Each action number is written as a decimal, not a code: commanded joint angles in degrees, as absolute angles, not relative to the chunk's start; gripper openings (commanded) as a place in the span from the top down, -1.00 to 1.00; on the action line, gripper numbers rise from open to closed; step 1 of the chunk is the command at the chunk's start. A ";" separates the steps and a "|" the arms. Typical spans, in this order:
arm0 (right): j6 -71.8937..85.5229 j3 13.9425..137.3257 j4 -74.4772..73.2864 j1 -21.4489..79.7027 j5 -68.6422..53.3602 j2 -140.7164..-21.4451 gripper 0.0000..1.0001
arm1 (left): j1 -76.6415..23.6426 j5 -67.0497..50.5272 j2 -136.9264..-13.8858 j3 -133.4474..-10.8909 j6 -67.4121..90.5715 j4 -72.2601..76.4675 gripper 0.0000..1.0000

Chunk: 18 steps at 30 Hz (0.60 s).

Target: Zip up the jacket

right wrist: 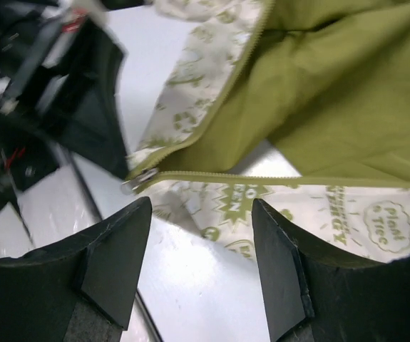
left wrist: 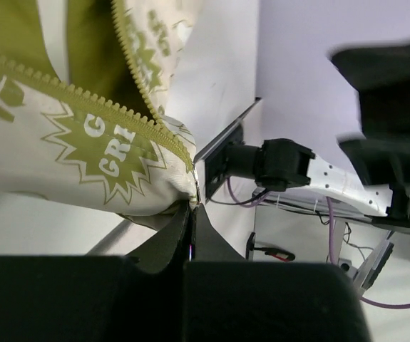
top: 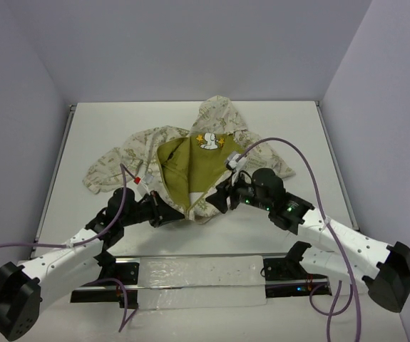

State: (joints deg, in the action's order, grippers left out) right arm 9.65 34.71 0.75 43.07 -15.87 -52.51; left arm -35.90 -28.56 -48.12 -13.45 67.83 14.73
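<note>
Lying open mid-desk is the jacket: hood toward the far side, hem toward the arm bases, one sleeve spread out to the left. Olive lining faces up, white patch near the collar. Front panels splay in a V that closes at the near hem, so it's unzipped over nearly its whole length. Left arm and right arm both reach in low and meet at that near hem, one on each side. Left end effector: pressed together, pinching the bottom hem corner of the jacket right where the zip ends; fabric bunches above the tips. Right end effector: spread wide, nothing between its fingers, hovering just over the hem with the printed panel under it. Metal slider sits at the bottom of the zip where the two tracks join, just beyond the right end effector's tips and untouched by it.
</note>
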 commanded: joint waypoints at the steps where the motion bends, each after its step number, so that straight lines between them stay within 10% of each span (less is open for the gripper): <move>1: 0.06 38.23 -5.05 51.25 -5.29 -51.54 -0.31 | -36.04 -29.62 -48.77 -18.71 69.83 3.55 1.00; 18: -9.28 40.54 4.05 75.15 14.01 -67.40 -0.24 | -36.07 -28.55 -47.51 -20.01 68.46 -1.56 1.00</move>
State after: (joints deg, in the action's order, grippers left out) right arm -6.34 36.40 -0.24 74.87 9.34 -65.07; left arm -35.91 -28.30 -48.23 -18.68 68.49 -0.40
